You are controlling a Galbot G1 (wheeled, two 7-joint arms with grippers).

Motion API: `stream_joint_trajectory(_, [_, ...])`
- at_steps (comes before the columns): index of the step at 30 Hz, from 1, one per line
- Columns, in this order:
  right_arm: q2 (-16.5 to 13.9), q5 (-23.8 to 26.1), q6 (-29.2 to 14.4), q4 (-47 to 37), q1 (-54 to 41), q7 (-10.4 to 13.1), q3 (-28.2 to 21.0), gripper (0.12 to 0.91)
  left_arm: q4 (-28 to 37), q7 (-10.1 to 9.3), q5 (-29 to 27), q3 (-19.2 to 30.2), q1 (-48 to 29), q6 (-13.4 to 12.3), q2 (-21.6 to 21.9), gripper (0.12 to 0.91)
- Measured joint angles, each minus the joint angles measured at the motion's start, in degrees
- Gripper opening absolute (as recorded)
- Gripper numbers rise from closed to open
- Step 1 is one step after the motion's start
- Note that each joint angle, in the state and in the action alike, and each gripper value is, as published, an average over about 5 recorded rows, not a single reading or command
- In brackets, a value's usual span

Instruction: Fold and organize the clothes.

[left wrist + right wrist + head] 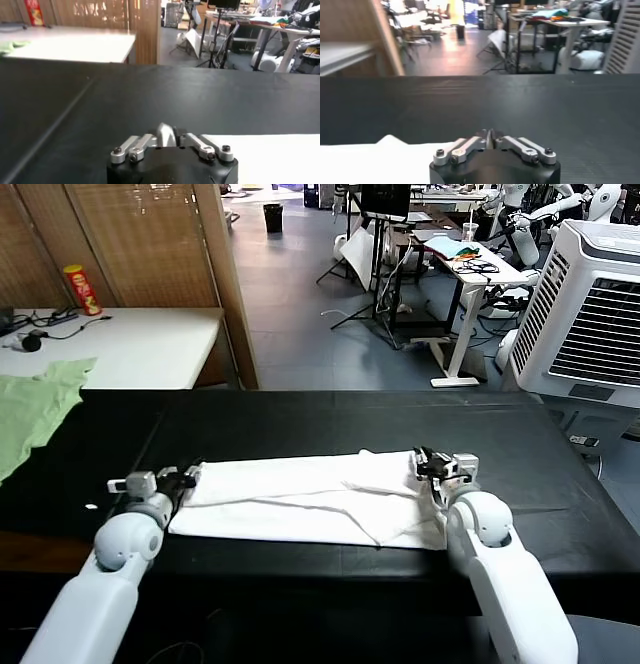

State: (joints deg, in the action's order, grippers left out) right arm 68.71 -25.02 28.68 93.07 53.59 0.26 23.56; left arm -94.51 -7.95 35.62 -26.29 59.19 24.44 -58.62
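Note:
The clothes, a white T-shirt point(300, 499), lie folded into a long flat strip across the near part of the black table point(330, 419). No print shows on it. My left gripper point(188, 476) sits low at the strip's left end. In the left wrist view the gripper point(167, 135) is over black table, with the white cloth point(280, 155) beside it. My right gripper point(443, 467) rests over the strip's right end. In the right wrist view the gripper point(490, 136) has white cloth point(375, 160) alongside it.
A pale green garment point(30, 409) hangs over the far left of the black table. Behind it is a white table point(140, 344) with a red chips can point(82, 289) and cables. A large white air cooler point(590, 314) stands at the back right.

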Motion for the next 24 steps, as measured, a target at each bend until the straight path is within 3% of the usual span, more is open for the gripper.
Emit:
stream_joint_trajectory(2, [-0.69, -0.15, 0.44, 2.35, 1.99, 0.3, 0.84, 0.676, -0.7, 0.08, 0.77, -0.6, 0.55, 0.1, 0.67, 0.711])
stream_joint_trajectory(6, [-1.45, -0.66, 0.76, 8.21, 7.01, 0.7, 2.82, 0.784, -3.01, -0.06, 4.32, -2.25, 2.4, 0.99, 2.13, 0.791])
stream_joint_trajectory(14, [-0.96, -1.34, 0.59, 19.27, 16.64, 0.7, 5.94, 0.798, -8.1, -0.35, 11.74, -6.28, 8.17, 2.97, 1.74, 0.798])
stream_joint_trajectory(24, [-1.02, -1.54, 0.69, 25.1, 20.69, 0.95, 6.99, 0.798, -9.62, 1.83, 8.92, -7.37, 14.19, 1.89, -1.26, 0.798])
